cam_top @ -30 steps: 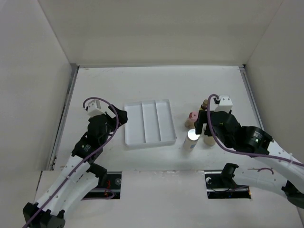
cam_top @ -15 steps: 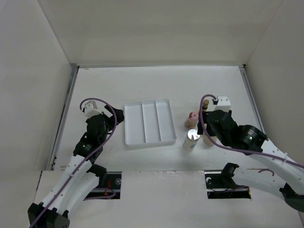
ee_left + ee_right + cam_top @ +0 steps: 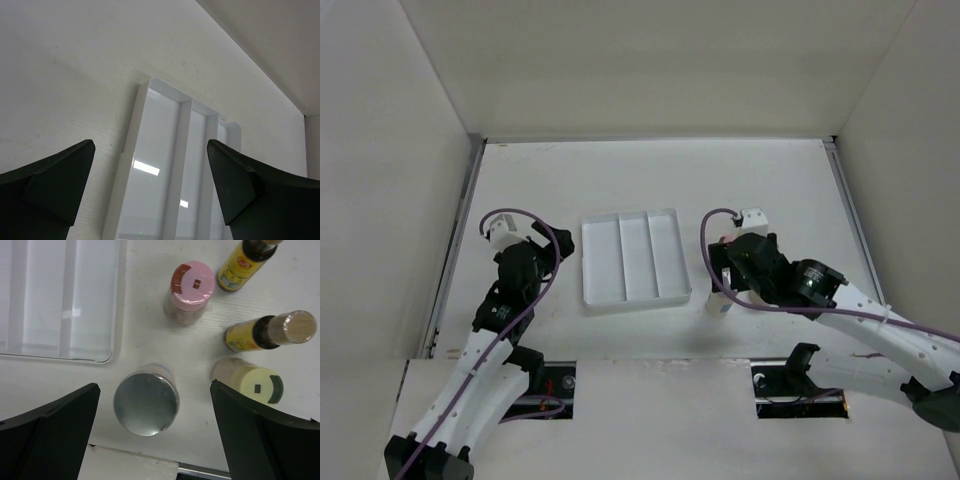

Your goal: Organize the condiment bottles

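The right fingers [image 3: 50,435] are spread wide apart and hold nothing. They hang right above the clear bottle with the silver cap [image 3: 146,402], one finger on each side of it, not touching it. This bottle stands on the white bench [image 3: 150,345], just beside a corner of the white tray [image 3: 50,300].

The other bottles stand close by on the bench, all on the same side of the tray and outside it. In the right wrist view, the pink-capped bottle [image 3: 192,285] is above the silver-capped one, near the tray's edge. The squat cream bottle [image 3: 255,382] is to the right of the silver-capped one. One dark brown bottle with a yellow label [image 3: 270,330] stands just above the cream one. The second dark brown bottle [image 3: 245,260] is at the top edge of the view, next to the pink one.

From the top camera, the right arm covers most of the bottles.

The left fingers [image 3: 50,180] are also spread wide and hold nothing. They are over the bench on the far side of the tray from the bottles and point at the tray.
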`<state>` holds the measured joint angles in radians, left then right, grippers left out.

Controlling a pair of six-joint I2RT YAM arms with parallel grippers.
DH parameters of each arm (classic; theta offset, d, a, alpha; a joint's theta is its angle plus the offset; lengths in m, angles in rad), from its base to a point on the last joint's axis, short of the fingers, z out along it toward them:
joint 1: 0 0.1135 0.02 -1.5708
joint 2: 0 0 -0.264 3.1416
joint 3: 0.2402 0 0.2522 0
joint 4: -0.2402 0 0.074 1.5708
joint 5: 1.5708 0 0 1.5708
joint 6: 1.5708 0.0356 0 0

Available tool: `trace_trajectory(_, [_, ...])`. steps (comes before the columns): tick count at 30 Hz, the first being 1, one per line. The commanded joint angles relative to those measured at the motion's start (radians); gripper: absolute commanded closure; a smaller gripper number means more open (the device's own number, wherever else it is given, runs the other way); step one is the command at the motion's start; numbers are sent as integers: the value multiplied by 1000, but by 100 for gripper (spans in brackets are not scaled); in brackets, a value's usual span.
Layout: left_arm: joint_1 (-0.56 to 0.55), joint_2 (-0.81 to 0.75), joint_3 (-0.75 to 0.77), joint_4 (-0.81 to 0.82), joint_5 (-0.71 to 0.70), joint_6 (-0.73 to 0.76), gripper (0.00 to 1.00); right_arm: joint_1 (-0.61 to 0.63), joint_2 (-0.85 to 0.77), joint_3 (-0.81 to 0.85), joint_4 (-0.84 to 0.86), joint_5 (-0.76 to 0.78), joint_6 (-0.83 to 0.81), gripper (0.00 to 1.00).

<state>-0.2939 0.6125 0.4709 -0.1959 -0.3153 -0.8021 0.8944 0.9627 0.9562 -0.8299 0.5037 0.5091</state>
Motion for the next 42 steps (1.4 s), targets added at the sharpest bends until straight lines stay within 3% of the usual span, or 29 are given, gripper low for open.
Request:
trace_trajectory(1, [5, -8, -14, 6, -8, 4, 0, 33, -18, -10, 63, -36, 11, 0])
trace_trajectory(13, [-1, 12, -17, 19, -8, 6, 0, 44, 34, -89, 67, -62, 49, 3])
trace_trajectory(17, [-4, 24, -18, 32, -8, 4, 0, 44, 45, -99, 75, -63, 57, 17])
trace_trajectory(20, [-4, 27, -28, 42, -7, 1, 0, 44, 54, -90, 72, -56, 62, 38])
trace_trajectory(22, [-4, 26, -31, 46, -7, 0, 0, 48, 53, -67, 52, -50, 66, 47])
trace_trajectory(27, [11, 13, -22, 47, -13, -14, 0, 68, 24, 90, -23, 35, 46, 52])
trace_trajectory(31, [17, 19, -6, 61, -15, -43, 0, 71, 89, 258, 38, 36, -58, 53])
trace_trajectory(42, [120, -7, -66, -11, -25, -104, 0, 64, 620, 712, 365, -123, -276, 56])
